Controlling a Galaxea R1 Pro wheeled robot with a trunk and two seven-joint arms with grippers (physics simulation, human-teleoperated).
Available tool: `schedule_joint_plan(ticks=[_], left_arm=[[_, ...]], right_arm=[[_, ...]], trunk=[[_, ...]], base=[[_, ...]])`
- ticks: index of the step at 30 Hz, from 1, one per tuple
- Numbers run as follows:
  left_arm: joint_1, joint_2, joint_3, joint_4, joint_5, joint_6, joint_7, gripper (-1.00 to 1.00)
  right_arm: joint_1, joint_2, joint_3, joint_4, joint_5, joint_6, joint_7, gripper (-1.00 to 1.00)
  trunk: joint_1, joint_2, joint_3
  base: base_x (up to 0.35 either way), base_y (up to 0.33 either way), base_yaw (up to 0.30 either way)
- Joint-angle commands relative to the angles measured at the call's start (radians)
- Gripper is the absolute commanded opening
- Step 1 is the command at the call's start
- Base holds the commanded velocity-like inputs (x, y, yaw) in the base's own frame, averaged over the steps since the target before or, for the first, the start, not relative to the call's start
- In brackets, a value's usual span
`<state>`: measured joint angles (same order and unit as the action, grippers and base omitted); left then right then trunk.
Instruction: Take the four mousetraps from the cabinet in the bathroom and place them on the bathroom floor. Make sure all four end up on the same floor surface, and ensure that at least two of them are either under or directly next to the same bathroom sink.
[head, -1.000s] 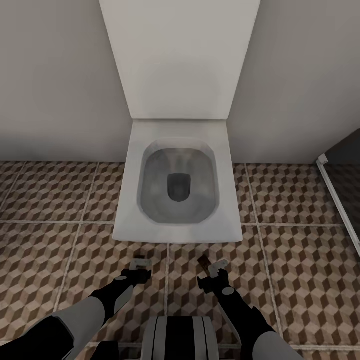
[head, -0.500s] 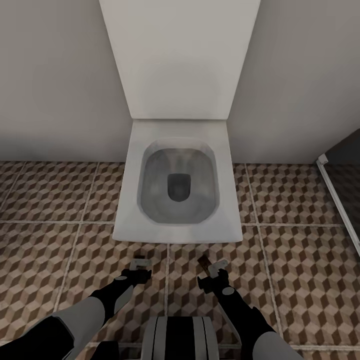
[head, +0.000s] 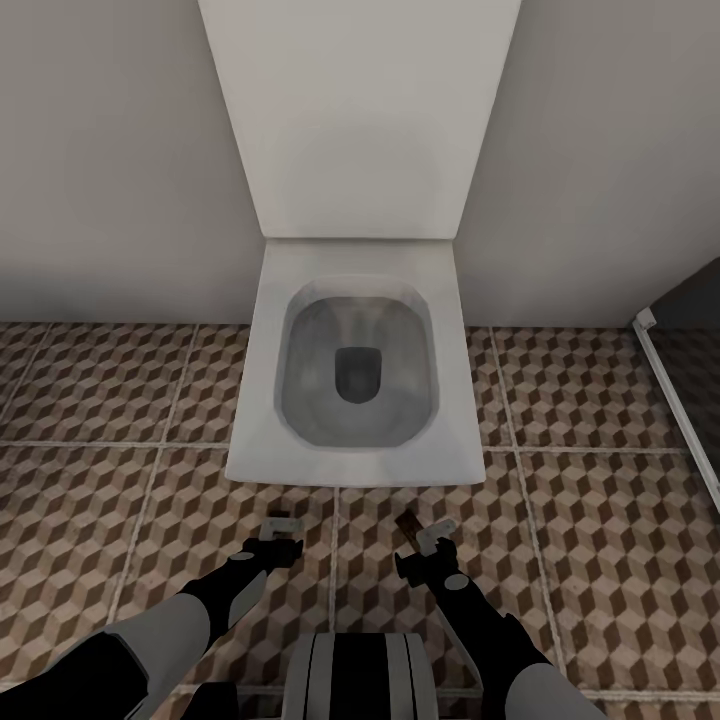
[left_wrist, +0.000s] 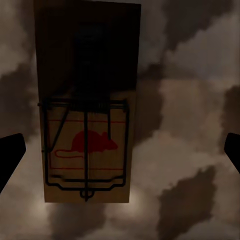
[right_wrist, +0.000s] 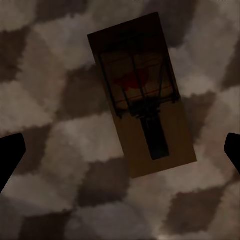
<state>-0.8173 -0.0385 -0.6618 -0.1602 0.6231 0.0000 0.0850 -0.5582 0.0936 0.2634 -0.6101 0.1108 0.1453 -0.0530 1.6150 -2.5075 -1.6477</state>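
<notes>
Brown-and-beige cube-pattern tile of the bathroom floor (head: 600, 520) surrounds a white square toilet (head: 350, 380) set against the wall; the robot faces it with both arms lowered in front of the bowl.

Left gripper (head: 283, 530): held low over the tile. In the left wrist view a mousetrap (left_wrist: 86, 107) lies flat on the floor between the two dark fingertips (left_wrist: 11, 157), which stand wide apart at the frame edges and touch nothing. Fingers fully spread, empty.

Right gripper (head: 425, 538): likewise low. A second mousetrap (right_wrist: 141, 95) lies flat on the tile, skewed relative to the fingers, with the fingertips (right_wrist: 10, 155) well clear on both sides. Spread wide, holding nothing. In the head view a small brown sliver (head: 406, 524) just beside this gripper is probably that trap.

Judgement: both traps appear already set down, one under each hand, which explains the spread fingers. They share one floor surface. However, the fixture here is the toilet, not the bathroom sink; the sink condition likely needs to be met by other traps, or by shifting these. Cabinet and remaining traps are off-frame.
</notes>
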Motion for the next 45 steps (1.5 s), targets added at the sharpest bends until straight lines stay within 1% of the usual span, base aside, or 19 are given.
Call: schedule_joint_plan(ticks=[1,25,40,45], left_arm=[[0.000,0.000,-0.009,-0.001,0.007,0.000,0.005,1.00],[0.000,0.000,-0.009,-0.001,0.007,0.000,0.005,1.00],[0.000,-0.001,-0.009,0.000,0.009,0.000,0.005,1.00],[0.000,-0.001,-0.009,0.001,0.009,0.000,0.005,1.00]], right_arm=[[0.000,0.000,0.004,-0.001,0.010,0.008,-0.005,1.00],[0.000,0.000,0.004,-0.001,0.010,0.008,-0.005,1.00],[0.000,0.000,0.004,0.000,0.010,0.008,-0.005,1.00],[0.000,0.000,0.004,0.000,0.010,0.008,-0.005,1.00]], trunk=[[-0.001,0.000,0.003],[-0.011,0.006,0.096],[-0.011,0.006,0.096],[-0.011,0.006,0.096]], base=[[0.000,0.000,0.000],[0.000,0.000,0.000],[-0.002,0.000,0.000],[-0.153,0.017,0.000]])
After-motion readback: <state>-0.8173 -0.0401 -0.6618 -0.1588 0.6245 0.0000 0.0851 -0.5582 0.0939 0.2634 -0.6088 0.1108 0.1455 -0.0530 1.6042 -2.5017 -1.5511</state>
